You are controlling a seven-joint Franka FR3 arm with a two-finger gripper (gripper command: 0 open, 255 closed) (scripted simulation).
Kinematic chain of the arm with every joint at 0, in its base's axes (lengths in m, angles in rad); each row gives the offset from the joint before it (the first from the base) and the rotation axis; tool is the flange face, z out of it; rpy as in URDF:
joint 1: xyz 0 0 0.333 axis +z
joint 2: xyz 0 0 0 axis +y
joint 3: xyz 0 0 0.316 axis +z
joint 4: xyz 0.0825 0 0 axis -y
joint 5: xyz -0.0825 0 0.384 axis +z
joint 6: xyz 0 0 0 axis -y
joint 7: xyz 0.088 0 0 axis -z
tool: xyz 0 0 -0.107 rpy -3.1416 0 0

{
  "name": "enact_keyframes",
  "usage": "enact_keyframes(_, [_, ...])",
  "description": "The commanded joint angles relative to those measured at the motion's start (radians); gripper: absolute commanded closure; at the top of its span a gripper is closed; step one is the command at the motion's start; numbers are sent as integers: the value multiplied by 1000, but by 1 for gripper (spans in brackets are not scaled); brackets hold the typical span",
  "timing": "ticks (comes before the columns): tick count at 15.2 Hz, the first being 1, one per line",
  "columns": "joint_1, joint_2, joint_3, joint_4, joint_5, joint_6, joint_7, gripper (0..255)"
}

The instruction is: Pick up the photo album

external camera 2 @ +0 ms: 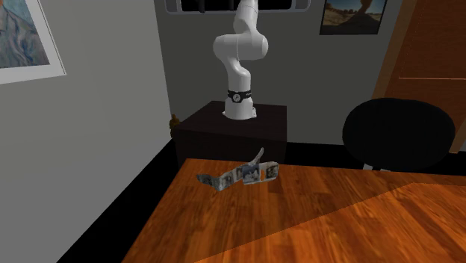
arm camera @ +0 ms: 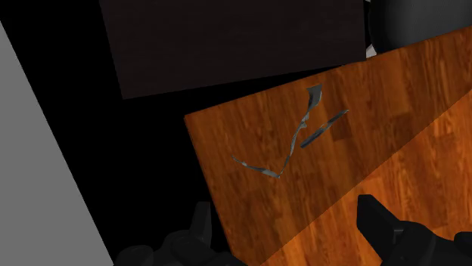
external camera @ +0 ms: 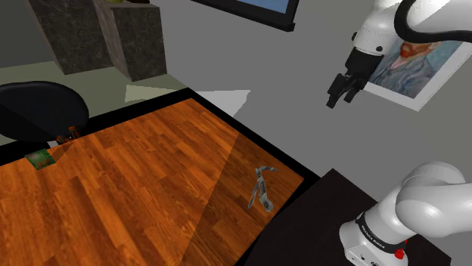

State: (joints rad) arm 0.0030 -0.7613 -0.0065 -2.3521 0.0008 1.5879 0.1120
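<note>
Wooden table point(external camera: 113, 189) bears zigzag photo album point(external camera 2: 240, 176); jaws apart.

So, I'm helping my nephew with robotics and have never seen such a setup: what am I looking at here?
It's a simulated white robot arm on a dark box beside a wooden table. One picture looks over the table from beside the box, another faces the arm across the table, and the third looks along its black gripper. On the table, near the box, lies the photo album, spread out in a zigzag strip. A black chair stands by the table. The gripper is open, high above the table, holding nothing.
</note>
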Motion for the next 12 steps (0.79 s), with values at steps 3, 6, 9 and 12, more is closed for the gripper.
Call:
enact_keyframes(3, [-1,5,-6,-64,16,67,8,0])
enact_keyframes(6, [-2,23,-15,-151,40,172,17,0])
enact_keyframes(9, [1,57,-23,-229,68,282,23,0])
enact_keyframes(12, [7,108,-30,-296,100,399,24,0])
